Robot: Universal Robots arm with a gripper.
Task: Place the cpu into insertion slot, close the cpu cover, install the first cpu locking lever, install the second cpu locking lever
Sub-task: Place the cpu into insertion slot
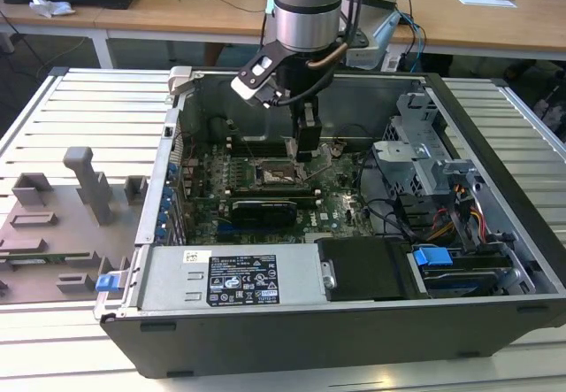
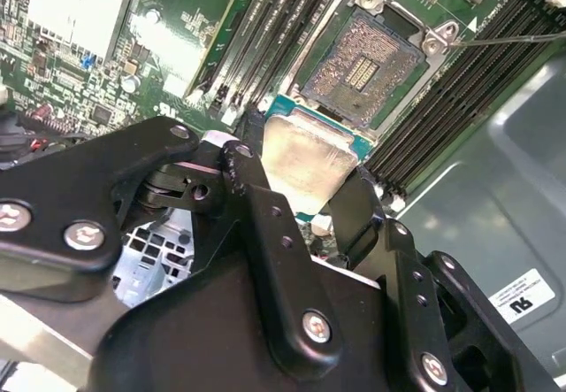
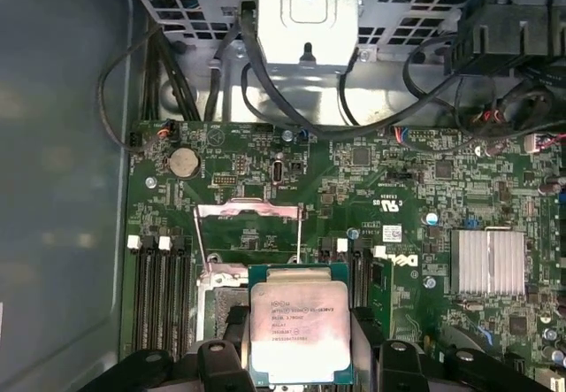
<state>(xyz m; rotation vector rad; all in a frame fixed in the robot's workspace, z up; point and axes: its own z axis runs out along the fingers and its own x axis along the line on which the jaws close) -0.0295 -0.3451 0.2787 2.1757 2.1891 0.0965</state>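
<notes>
My gripper [image 2: 296,178] is shut on the cpu [image 2: 305,153], a flat square chip with a pale metal top on a green base. Black fingers [image 2: 243,166] press on two opposite edges. In the first wrist view the cpu [image 3: 299,326] hangs in my gripper [image 3: 301,361] just above the board, overlapping one side of the insertion slot [image 3: 219,308]. The insertion slot [image 2: 361,66] lies open, its dark contact field bare. The cpu cover [image 3: 248,208] stands raised at the slot's far edge, thin lever rods [image 3: 299,237] beside it. In the exterior view my gripper [image 1: 305,151] hovers over the insertion slot [image 1: 279,177].
Long black memory slots [image 3: 159,295] flank the socket on both sides. A finned silver heatsink [image 3: 486,261] sits on the board nearby. Black cables [image 3: 265,91] and a metal drive cage [image 1: 424,157] stand inside the case, with the power supply [image 1: 234,277] along the near wall.
</notes>
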